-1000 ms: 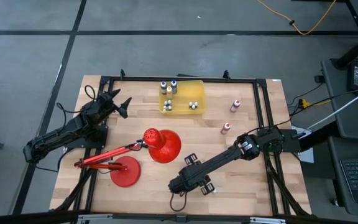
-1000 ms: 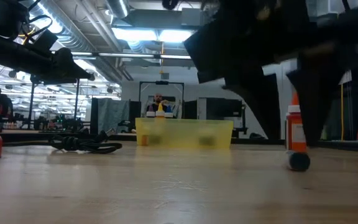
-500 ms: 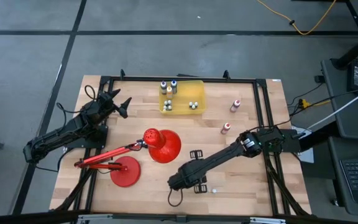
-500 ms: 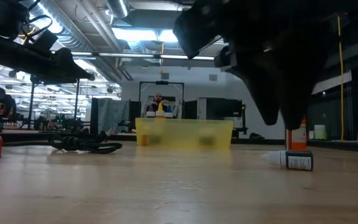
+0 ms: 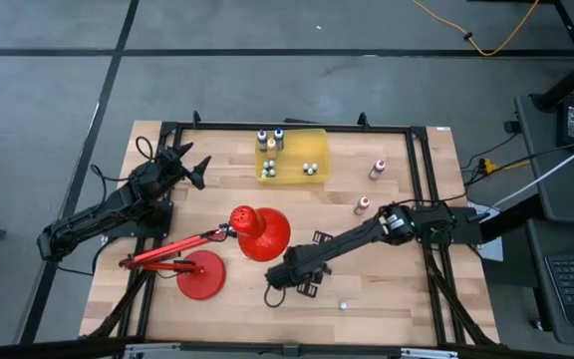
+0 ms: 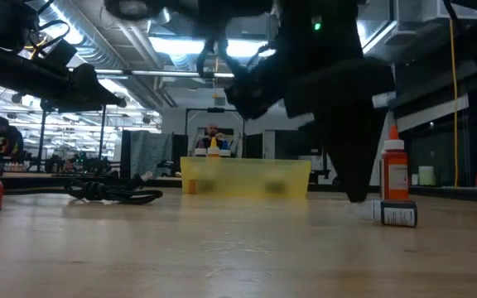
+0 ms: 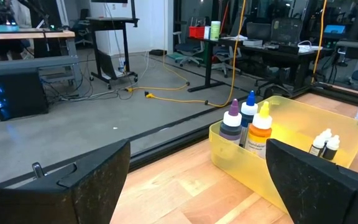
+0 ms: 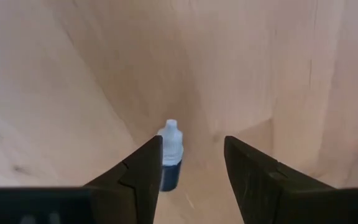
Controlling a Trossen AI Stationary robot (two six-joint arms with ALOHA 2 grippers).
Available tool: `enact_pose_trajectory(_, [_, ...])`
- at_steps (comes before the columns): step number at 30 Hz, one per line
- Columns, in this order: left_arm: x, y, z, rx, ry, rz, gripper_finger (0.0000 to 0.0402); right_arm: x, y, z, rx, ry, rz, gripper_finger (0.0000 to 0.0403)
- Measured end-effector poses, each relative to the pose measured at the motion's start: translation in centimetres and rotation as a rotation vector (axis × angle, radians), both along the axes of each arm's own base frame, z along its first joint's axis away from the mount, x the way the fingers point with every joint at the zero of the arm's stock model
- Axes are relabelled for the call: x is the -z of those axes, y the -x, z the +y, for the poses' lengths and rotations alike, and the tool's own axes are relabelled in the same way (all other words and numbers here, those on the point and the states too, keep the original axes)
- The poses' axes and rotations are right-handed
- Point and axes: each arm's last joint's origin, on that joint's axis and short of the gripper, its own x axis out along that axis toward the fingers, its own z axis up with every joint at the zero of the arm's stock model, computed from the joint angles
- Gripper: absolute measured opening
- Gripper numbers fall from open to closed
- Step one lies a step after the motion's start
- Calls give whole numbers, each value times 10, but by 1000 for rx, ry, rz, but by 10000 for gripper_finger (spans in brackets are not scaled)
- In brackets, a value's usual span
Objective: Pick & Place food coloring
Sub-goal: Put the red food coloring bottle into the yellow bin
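A tiny food coloring bottle, white cap and dark body, lies on its side on the wood near the front edge; the low view shows it too. My right gripper hangs over the table to its left, pointing steeply down, open with nothing between the fingers. The bottle shows past one finger, apart from it. Two red bottles stand upright at the right. More bottles stand in the yellow bin. My left gripper waits open at the far left.
A red desk lamp lies between the arms, its shade close to my right gripper and its round base toward the front left. A black frame runs around the table. Bare wood lies right of the small bottle.
My right gripper has gone mainly toward the table's far edge, away from the small bottle, and has rolled about its own axis. The bottle, earlier under the gripper and end-on in the low view, has turned about and now lies uncovered, side-on.
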Motion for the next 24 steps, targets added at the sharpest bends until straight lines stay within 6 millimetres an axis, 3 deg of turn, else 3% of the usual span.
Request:
enact_pose_trajectory(14, [0, 0, 0, 0, 0, 0, 365, 1, -2, -15, 90, -130, 85, 174])
enact_pose_trajectory(24, [0, 0, 0, 0, 0, 0, 365, -6, -9, -31, 186, -130, 76, 174])
